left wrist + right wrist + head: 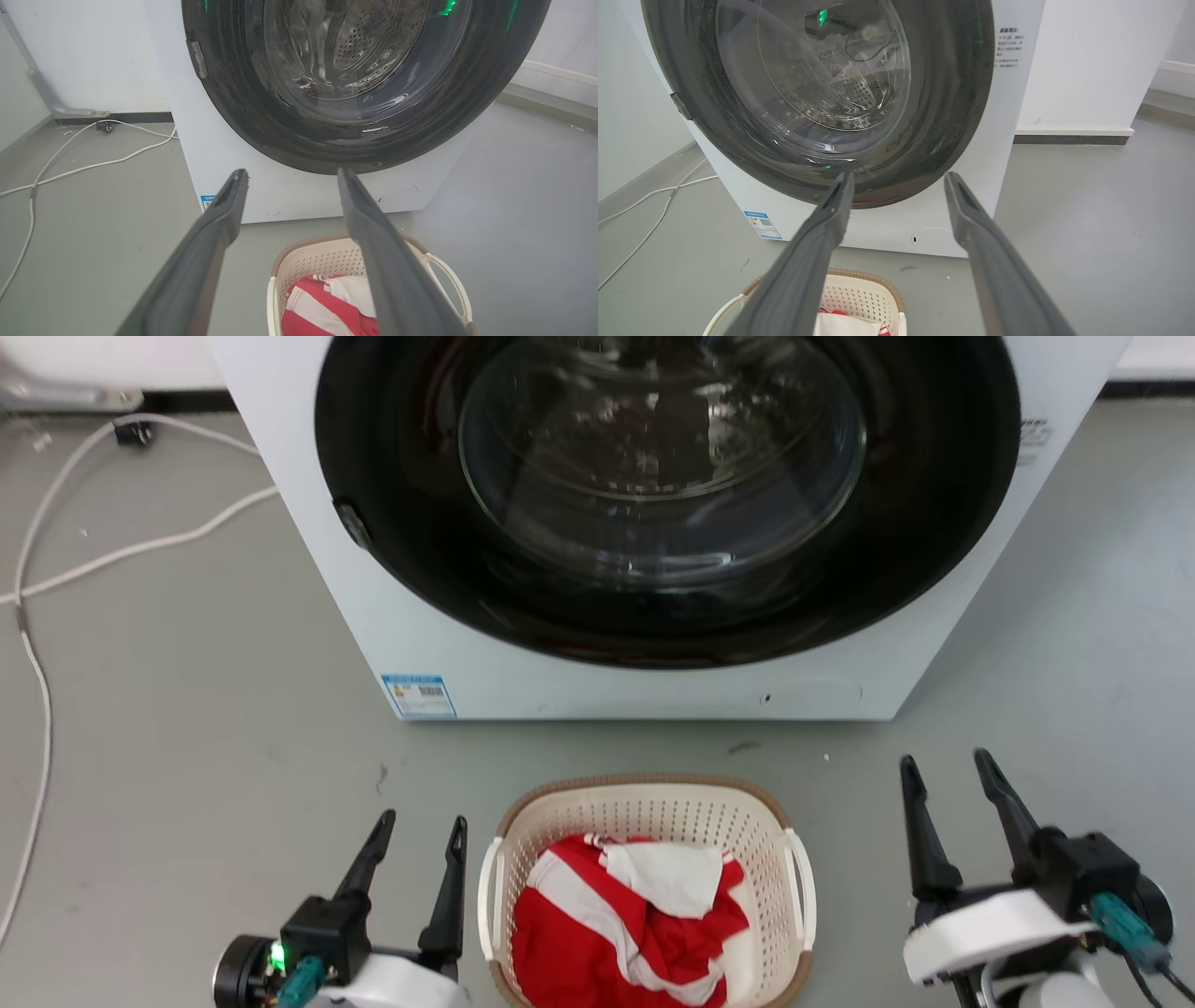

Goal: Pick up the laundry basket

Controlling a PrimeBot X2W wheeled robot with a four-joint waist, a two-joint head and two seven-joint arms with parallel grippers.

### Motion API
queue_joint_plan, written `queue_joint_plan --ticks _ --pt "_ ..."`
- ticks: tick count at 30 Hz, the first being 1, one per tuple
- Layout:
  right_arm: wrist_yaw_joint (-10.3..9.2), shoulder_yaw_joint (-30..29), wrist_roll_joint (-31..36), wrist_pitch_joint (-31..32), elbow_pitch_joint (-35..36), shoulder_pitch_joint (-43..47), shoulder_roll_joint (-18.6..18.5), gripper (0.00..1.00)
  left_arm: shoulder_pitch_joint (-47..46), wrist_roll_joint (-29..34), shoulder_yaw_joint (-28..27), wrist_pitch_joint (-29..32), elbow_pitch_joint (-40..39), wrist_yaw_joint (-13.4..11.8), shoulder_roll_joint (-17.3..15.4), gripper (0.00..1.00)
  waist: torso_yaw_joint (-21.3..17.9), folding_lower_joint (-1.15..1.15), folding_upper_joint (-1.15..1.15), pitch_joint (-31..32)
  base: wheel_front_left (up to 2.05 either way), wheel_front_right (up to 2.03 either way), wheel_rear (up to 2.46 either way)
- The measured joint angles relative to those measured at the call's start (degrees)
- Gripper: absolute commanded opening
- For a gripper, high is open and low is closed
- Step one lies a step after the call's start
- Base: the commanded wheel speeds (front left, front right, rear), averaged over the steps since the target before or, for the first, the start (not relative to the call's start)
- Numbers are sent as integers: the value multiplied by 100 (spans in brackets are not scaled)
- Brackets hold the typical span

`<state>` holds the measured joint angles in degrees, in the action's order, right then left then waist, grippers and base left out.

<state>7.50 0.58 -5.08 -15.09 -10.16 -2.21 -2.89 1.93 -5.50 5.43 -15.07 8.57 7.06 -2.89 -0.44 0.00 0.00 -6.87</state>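
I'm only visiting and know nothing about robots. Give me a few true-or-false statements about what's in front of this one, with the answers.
1. The laundry basket stands on the floor in front of the washing machine. True.
2. The basket is empty. False: a red and white cloth lies in it.
3. The left pincer and right pincer are both open, one on each side of the basket. True.
4. A white cable lies on the floor on the robot's right. False: the cable lies on its left.
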Motion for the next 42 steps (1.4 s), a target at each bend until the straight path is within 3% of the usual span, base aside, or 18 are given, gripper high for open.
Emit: queue_joint_plan --ticks 9,15,26,35,42 --pt "0 62 177 -1 -648 -1076 1 100 -1104 -68 -75 0 875 29 -168 100 -107 0 0 -1124 0 0 0" --pt "0 324 94 148 -1443 -1772 -4 100 -1887 -372 221 0 1621 34 -415 100 -177 1 0 -1898 0 0 0" --pt "0 677 -29 703 -2983 -3138 4 100 -3172 -1046 1056 0 3144 36 -1056 100 -267 1 0 -3015 0 0 0" --pt "0 598 -187 1150 -4198 -3729 2 100 -4083 -1621 1905 127 4495 43 -1057 100 -181 1 0 -3544 0 0 0" --pt "0 641 -175 1262 -4865 -4107 4 100 -4536 -2194 2627 401 4921 43 -1045 100 -124 0 0 -3761 0 0 0"
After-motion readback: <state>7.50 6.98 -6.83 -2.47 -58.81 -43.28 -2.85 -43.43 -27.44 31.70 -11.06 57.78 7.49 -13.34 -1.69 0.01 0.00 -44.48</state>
